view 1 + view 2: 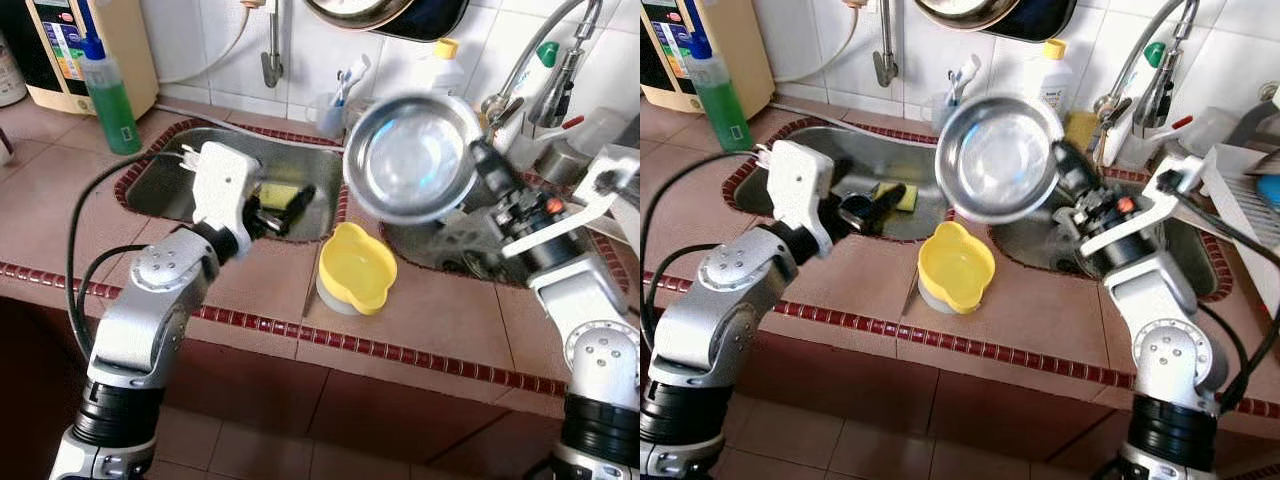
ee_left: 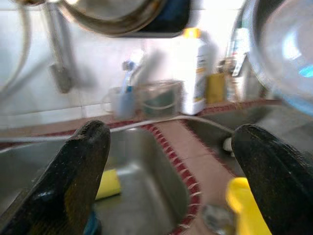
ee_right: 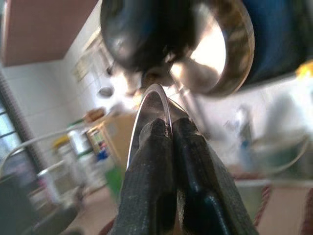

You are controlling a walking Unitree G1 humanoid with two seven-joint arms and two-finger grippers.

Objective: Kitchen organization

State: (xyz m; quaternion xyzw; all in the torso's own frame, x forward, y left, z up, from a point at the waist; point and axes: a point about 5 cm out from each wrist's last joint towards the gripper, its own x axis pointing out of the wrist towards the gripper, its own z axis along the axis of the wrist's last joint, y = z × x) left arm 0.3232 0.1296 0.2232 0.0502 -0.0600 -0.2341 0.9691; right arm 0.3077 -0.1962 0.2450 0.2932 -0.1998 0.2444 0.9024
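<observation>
Silver left arm nearest the lens, bent over the counter's front edge; its left gripper (image 1: 285,212) hangs over the left basin with the two black fingers (image 2: 80,166) spread wide, nothing between them.

Brown tiled counter (image 1: 60,190), dark red trim tiles along the front edge and around the sink. Far left corner: one green translucent bottle with a blue pump top (image 1: 108,95) beside a cream box-shaped appliance (image 1: 120,40).

Double stainless steel sink (image 1: 165,185), two basins. Left basin holds one yellow sponge (image 1: 280,193). Contents of the right basin too cluttered to tell.

One yellow plastic scalloped bowl (image 1: 356,268) on the counter at the front of the divider between the basins; looks empty, smooth inside.

One round shiny stainless steel bowl (image 1: 412,157) held in the air above the divider and right basin, tipped so its empty inside faces the camera. Right gripper (image 3: 168,142) is clenched on its thin rim, fingers pinched together with the metal edge between them.

Back edge by the tiled wall: one clear cup holding toothbrushes (image 1: 328,112), one white bottle with a yellow cap (image 1: 1047,75), one chrome gooseneck tap (image 1: 535,50).
</observation>
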